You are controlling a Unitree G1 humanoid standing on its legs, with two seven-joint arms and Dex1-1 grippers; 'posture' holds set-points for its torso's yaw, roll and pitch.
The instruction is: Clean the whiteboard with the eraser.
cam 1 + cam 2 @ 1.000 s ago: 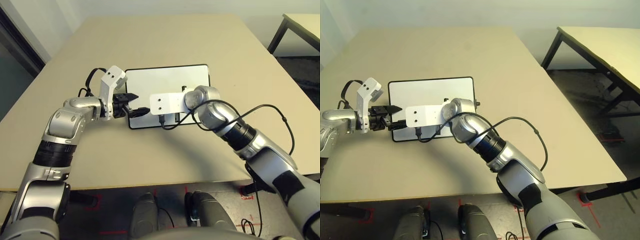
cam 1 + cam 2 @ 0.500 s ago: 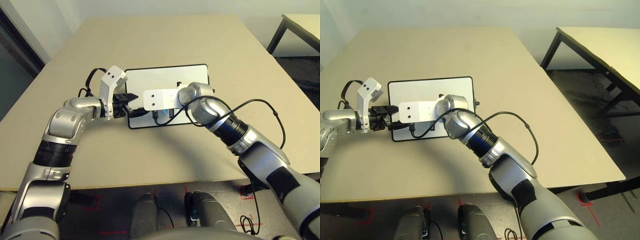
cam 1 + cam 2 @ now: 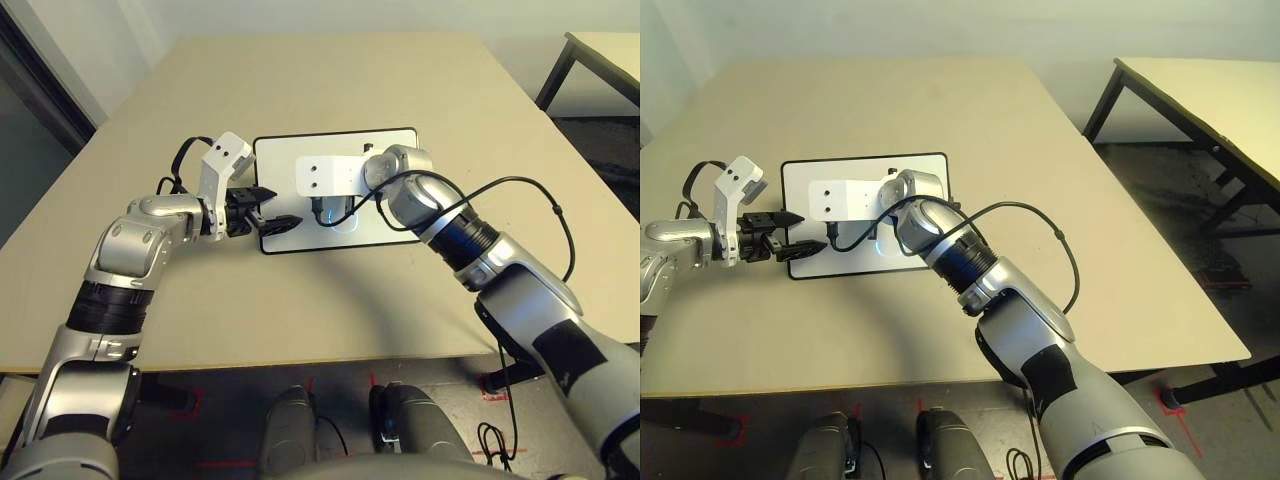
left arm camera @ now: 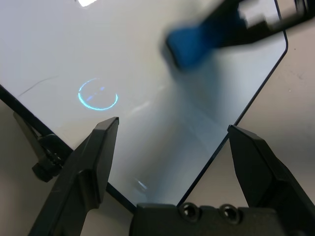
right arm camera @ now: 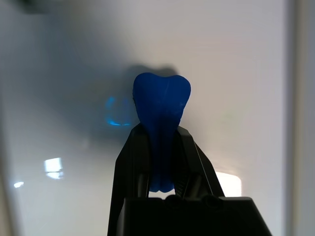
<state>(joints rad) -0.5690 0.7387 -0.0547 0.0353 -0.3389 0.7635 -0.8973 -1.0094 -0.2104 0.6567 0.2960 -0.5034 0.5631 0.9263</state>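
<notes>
Presently my right hand (image 5: 162,162) is clamped on the eraser (image 5: 161,110), whose long axis runs straight out along my fingers, so the free blue end projects past my fingertips toward the whiteboard (image 3: 385,150). In the right wrist view that end sits against the white surface, or just off it; I cannot tell whether it touches.

The whiteboard lies flat on the worktop (image 3: 330,80), directly beneath and ahead of my right hand, with its long axis running across in front of me. My right hand is over the board's middle, nearer its left short side than its right.

My left hand (image 3: 268,208) stands wide open and holds nothing. Its fingers straddle the near left corner of the board, one finger (image 4: 96,152) over the black frame by a small knob (image 4: 47,164), the other off the edge.

A faint thin mark (image 4: 37,86) shows near the left edge, between my two hands. I judge that any further stroke depends on this relation: the remaining mark lies leftward of the eraser, so my right hand, the only one carrying it, would have to sweep along the board's long axis toward my left hand.
</notes>
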